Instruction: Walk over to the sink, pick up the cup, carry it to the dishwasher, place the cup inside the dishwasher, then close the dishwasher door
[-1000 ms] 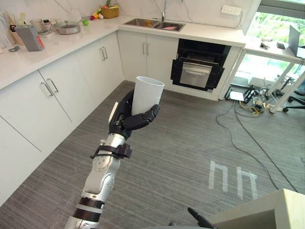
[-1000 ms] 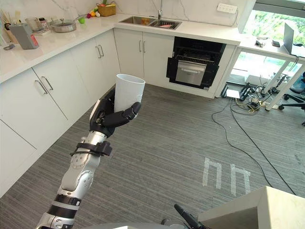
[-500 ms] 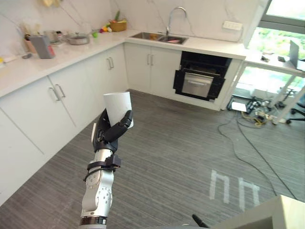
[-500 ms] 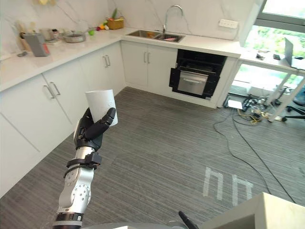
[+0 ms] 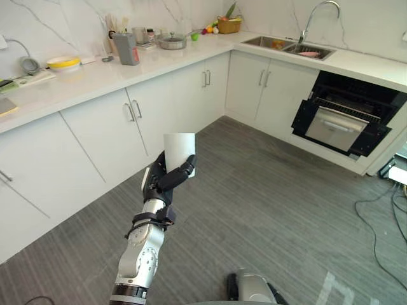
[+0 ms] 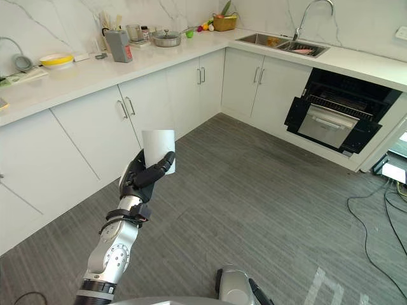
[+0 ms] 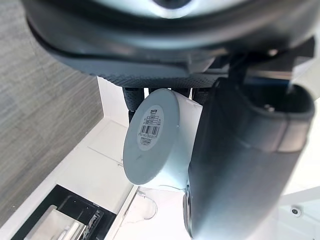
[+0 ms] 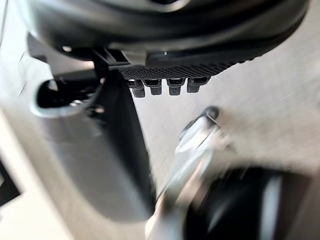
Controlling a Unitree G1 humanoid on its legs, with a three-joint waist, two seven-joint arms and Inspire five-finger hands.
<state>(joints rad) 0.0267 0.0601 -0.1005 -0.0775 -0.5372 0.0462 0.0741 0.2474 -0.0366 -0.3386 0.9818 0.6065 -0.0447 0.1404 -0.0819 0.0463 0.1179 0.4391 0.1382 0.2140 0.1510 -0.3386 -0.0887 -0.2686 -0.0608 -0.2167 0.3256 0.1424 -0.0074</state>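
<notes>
You have the pick-up done: your left hand [image 5: 164,181] is clenched round the white cup [image 5: 179,151], held upright over the floor [image 5: 273,210] near the left counter [image 5: 82,73]. The sink [image 5: 289,46] and the open dishwasher [image 5: 343,121] are close together at right, so the carry, placing and door-closing are left. The left wrist view adds the cup's underside with its label [image 7: 150,127]; the right wrist view shows your right hand [image 8: 160,35] carrying nothing, and it is released.
</notes>
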